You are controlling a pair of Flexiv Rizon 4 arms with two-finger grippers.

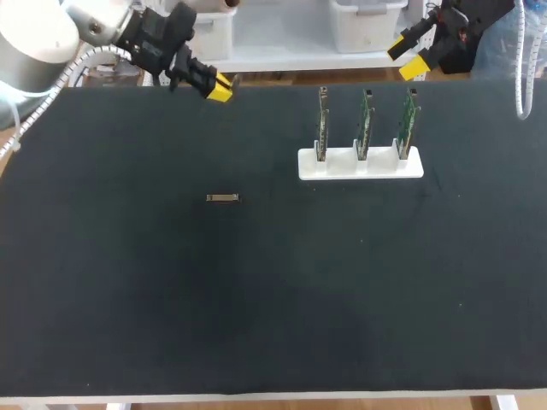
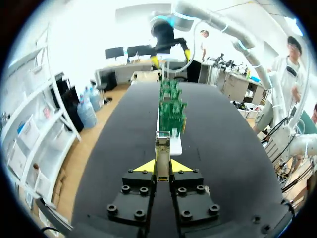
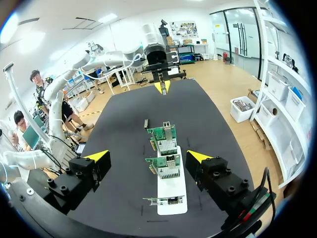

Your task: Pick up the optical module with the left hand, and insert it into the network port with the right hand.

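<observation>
Left gripper point(image 2: 162, 166) over far edge of black tabletop point(image 1: 273, 307), left of middle. Fingers pressed close, pinching held optical module point(image 2: 162, 144), a slim metal bar sticking out ahead past yellow tips. Loose optical module point(image 1: 223, 198) lies flat on tabletop left of centre, well apart from both grippers. White rack point(image 1: 342, 166) near far edge, right of centre, with three green boards point(image 1: 364, 120) upright in row. Right gripper point(image 1: 407, 57) at far edge behind rack's right end, fingers spread wide.

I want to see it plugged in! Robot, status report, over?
Left fingers shut on an optical module. Right fingers open, empty, three circuit boards ahead. Another module lies loose on the table. Nothing blocking the boards.
</observation>
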